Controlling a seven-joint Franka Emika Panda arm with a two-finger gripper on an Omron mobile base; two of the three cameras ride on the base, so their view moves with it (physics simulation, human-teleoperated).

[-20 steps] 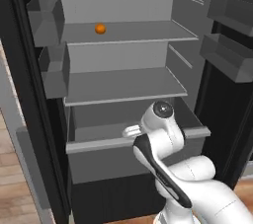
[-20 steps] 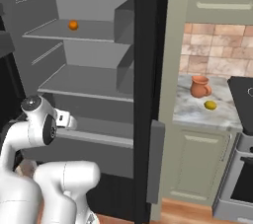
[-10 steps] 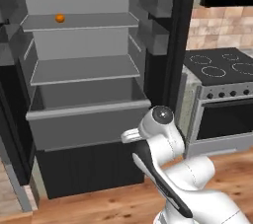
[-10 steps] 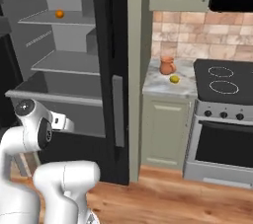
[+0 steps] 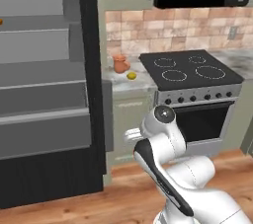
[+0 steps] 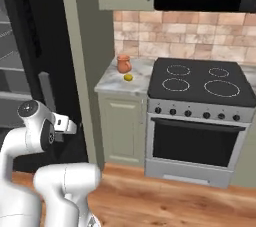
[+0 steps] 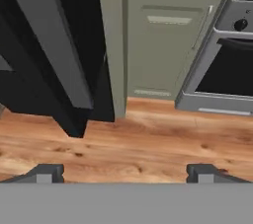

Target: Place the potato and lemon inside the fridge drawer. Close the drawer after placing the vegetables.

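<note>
From the left base view I see the lemon [image 5: 131, 76] beside the jug [image 5: 119, 63] on the counter [image 5: 143, 83], likewise in the right; the hand view shows my gripper [image 7: 126, 172] spread empty, and I'd grip that firm, slippery lemon across its middle.

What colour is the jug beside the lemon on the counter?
Terracotta orange. The jug shows best in the right base view, just behind the yellow lemon.
</note>
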